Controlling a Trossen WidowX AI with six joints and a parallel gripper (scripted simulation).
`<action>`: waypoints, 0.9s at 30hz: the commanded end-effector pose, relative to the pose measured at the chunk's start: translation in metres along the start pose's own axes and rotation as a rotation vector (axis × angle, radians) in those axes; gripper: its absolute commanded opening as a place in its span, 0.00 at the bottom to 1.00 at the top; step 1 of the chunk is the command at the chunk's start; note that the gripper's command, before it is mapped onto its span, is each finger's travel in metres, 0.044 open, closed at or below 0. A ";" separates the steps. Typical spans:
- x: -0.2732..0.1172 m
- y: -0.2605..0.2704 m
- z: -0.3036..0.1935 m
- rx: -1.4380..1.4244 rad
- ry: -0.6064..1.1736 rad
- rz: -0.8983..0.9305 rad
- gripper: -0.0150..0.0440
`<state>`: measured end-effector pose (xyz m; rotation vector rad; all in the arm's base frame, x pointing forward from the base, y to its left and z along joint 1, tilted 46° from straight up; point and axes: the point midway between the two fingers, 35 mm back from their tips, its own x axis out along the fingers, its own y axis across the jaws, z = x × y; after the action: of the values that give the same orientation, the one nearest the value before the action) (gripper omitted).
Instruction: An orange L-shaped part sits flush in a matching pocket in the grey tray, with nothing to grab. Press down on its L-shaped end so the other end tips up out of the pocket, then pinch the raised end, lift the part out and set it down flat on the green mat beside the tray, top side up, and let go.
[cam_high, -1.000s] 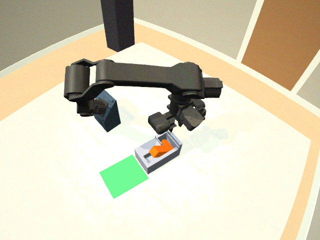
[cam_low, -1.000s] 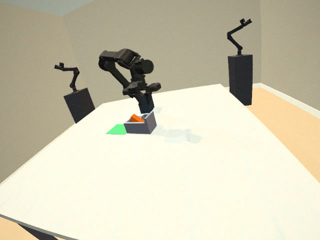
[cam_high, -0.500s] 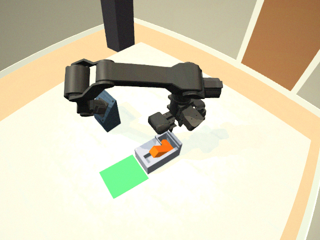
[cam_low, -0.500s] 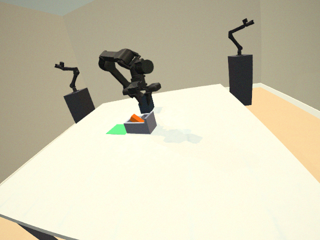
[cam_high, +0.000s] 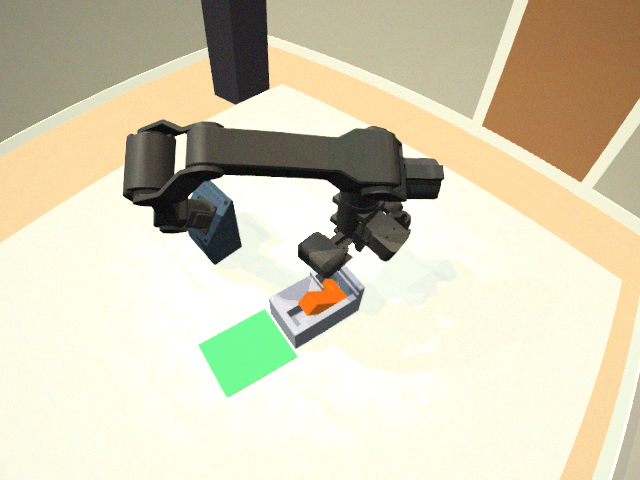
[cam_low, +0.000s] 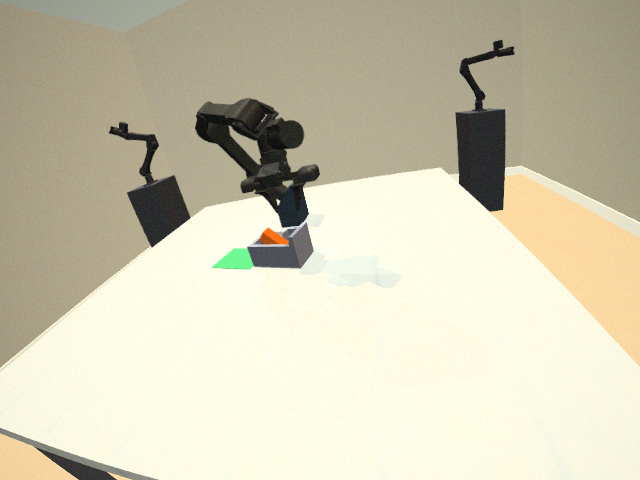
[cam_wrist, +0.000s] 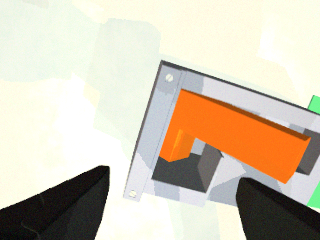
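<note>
Matt dark plastic look on the gripper (cam_high: 356, 248), no shine at all. The orange L-shaped part (cam_wrist: 234, 130) reads as smooth, flat-coloured plastic. Grey tray (cam_wrist: 152, 136) looks matt, with small screw heads at its corners. Green mat (cam_high: 247, 352) flat and even; table (cam_low: 361, 361) smooth, off-white, faintly blotched.
</note>
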<state>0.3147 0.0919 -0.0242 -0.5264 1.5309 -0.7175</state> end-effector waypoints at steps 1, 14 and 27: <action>-0.002 -0.017 0.000 -0.284 -0.004 -0.002 0.73; -0.003 -0.070 -0.004 -1.363 -0.002 -0.003 0.73; -0.003 -0.071 -0.004 -1.377 -0.002 -0.003 0.73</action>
<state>0.3083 0.0505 0.0228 -1.4274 1.8514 0.3674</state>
